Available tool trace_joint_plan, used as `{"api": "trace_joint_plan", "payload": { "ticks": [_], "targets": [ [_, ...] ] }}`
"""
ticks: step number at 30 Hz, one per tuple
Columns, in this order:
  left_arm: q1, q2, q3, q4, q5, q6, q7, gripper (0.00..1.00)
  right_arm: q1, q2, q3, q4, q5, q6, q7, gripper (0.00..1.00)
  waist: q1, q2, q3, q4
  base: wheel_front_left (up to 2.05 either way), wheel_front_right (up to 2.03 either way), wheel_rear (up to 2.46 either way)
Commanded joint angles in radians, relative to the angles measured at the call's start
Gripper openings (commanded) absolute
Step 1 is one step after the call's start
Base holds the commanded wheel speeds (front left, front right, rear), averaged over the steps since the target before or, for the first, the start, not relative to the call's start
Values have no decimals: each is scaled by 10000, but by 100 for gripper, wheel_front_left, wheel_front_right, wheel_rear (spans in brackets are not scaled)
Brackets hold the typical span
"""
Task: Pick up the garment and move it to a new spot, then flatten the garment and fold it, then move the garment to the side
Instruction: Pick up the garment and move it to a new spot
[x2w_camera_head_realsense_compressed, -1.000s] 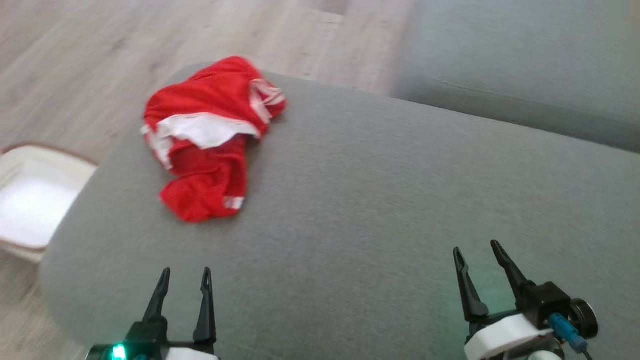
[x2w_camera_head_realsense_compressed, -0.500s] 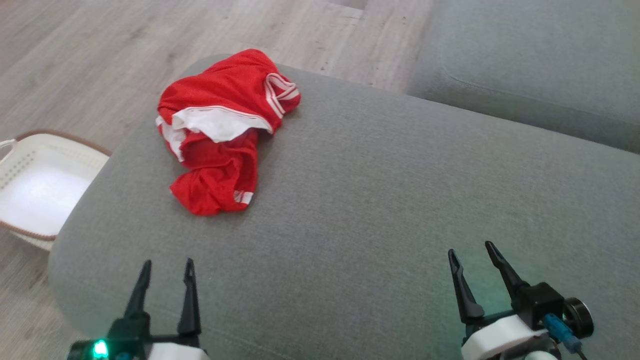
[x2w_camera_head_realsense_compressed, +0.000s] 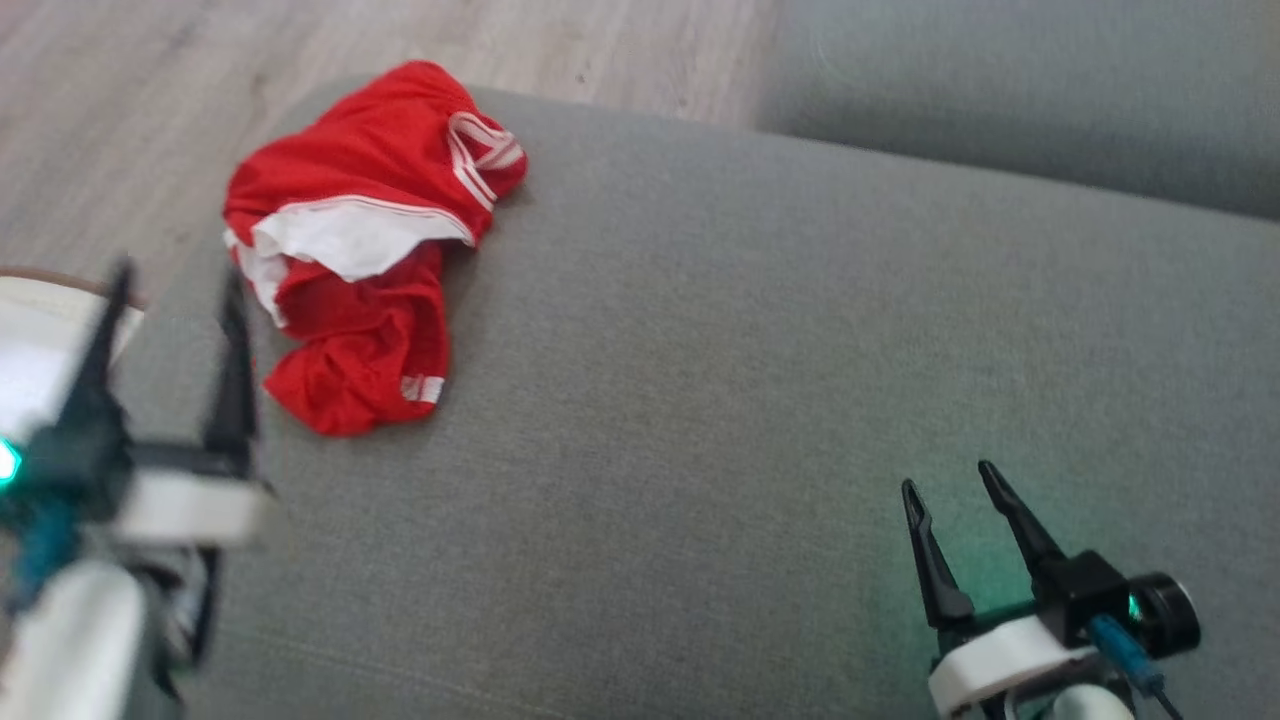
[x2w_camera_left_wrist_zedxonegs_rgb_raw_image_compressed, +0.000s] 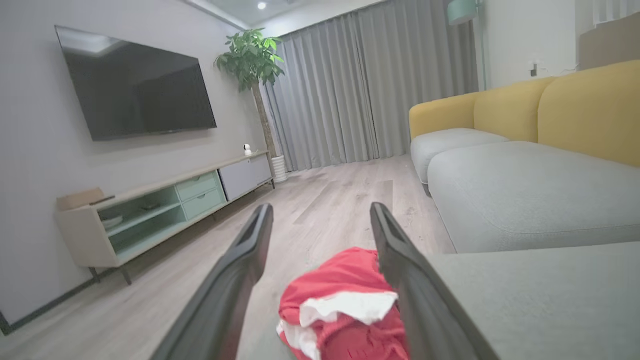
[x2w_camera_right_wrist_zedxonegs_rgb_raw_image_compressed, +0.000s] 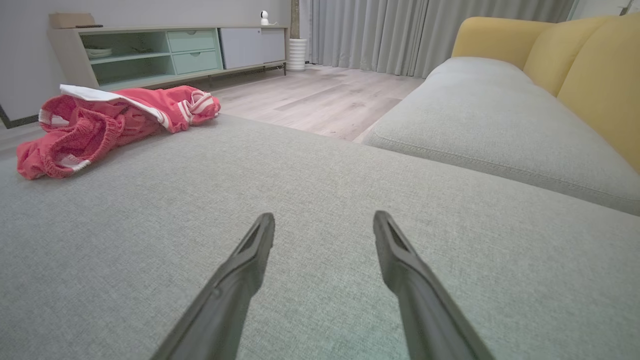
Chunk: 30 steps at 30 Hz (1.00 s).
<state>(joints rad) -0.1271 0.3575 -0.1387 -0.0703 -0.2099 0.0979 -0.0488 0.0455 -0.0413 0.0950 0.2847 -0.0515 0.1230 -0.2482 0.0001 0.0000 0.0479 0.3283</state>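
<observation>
The garment (x2w_camera_head_realsense_compressed: 360, 240) is a crumpled red piece with white trim, lying near the far left corner of the grey cushion (x2w_camera_head_realsense_compressed: 760, 380). My left gripper (x2w_camera_head_realsense_compressed: 175, 275) is open and empty, raised at the left, just short of the garment's near-left side. In the left wrist view the garment (x2w_camera_left_wrist_zedxonegs_rgb_raw_image_compressed: 345, 305) lies low between and beyond the open fingers (x2w_camera_left_wrist_zedxonegs_rgb_raw_image_compressed: 240, 270). My right gripper (x2w_camera_head_realsense_compressed: 948, 477) stands open and empty over the cushion's near right. From the right wrist the garment (x2w_camera_right_wrist_zedxonegs_rgb_raw_image_compressed: 110, 125) shows far off at the upper left.
A white basket (x2w_camera_head_realsense_compressed: 30, 340) stands on the wood floor (x2w_camera_head_realsense_compressed: 130, 110) left of the cushion. A second grey seat (x2w_camera_head_realsense_compressed: 1020, 90) lies behind at the right, with yellow backrests (x2w_camera_left_wrist_zedxonegs_rgb_raw_image_compressed: 585, 105). A TV cabinet (x2w_camera_left_wrist_zedxonegs_rgb_raw_image_compressed: 160, 210) lines the far wall.
My left gripper has risen and moved forward toward the garment, still open. The head view has shifted, sliding the scene left. The right gripper has barely moved.
</observation>
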Motion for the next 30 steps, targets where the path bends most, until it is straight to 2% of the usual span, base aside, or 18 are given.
{"api": "trace_joint_plan", "payload": {
  "ticks": [1,5,10,16,27,28,30],
  "targets": [
    [-933,569,543,-412,53,-151,369,100,-661,-89,230,-439,-149,77,-99,100,-1,0,415,-245,0,0,0],
    [-2086,1315,711,178,-103,-656,1270,100,-1115,-89,234,-751,-492,77,70,100,-1,0,1122,-514,0,0,0],
    [-3128,1975,646,1981,-446,-1387,2387,100,-1873,-89,344,-1241,-927,77,309,100,-1,0,2166,-878,0,0,0],
    [-3751,2066,454,3827,-1145,-1836,3677,100,-2465,-89,335,-1680,-1327,77,554,100,-1,0,3210,-1042,0,0,0],
    [-4840,1855,312,6042,-1656,-1963,4181,100,-2793,-89,464,-2257,-1646,77,906,100,-1,0,4351,-1418,0,0,0],
    [-4914,1835,321,6222,-1690,-1921,4272,91,-2795,-89,444,-2285,-1647,77,917,100,-1,0,4376,-1437,0,0,0],
    [-5025,1811,346,6493,-1732,-1823,4364,37,-2788,-89,377,-2321,-1639,77,913,100,-1,0,4390,-1461,0,0,0]
  ]
}}
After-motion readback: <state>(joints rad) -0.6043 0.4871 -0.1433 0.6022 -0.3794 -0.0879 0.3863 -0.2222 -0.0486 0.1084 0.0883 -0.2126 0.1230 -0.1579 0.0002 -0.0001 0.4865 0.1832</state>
